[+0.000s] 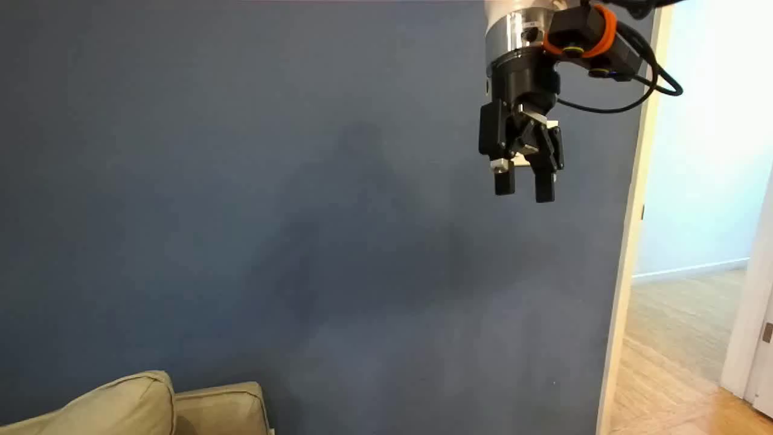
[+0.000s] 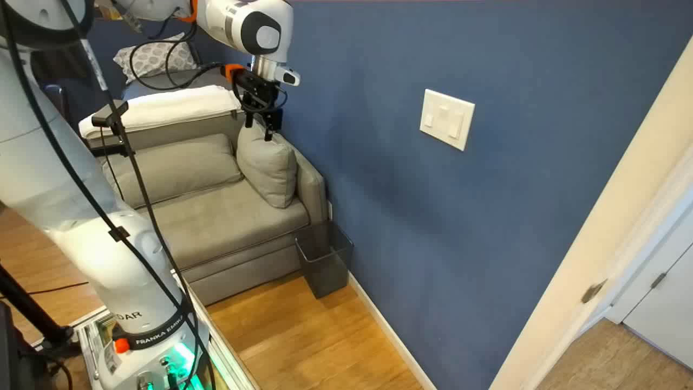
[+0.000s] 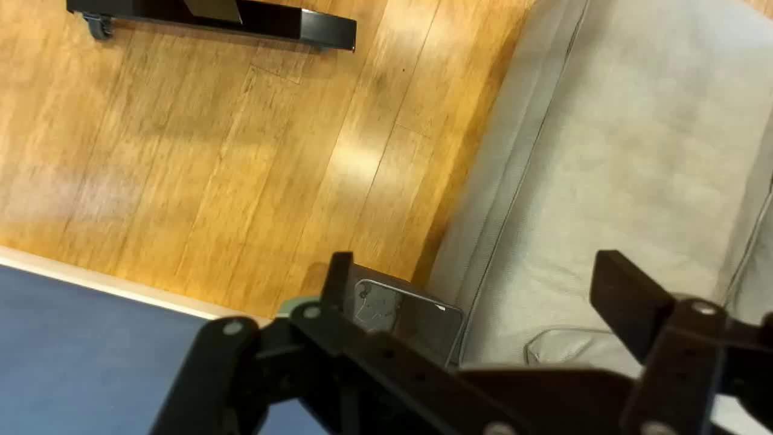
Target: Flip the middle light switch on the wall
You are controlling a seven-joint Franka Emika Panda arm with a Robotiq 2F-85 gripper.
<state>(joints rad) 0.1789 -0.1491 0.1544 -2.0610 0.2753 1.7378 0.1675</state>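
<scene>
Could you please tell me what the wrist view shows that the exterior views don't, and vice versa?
Only the wrist view shows a caster wheel under a black bar.
Only the exterior views show the door frame and, in an exterior view, the middle light switch on its white plate.
All three share the wall, the sofa and the open end effector.

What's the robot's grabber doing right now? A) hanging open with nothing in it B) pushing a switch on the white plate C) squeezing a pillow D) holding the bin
A: in an exterior view, the gripper stands open, with only the dark blue wall showing between its fingers.
</scene>
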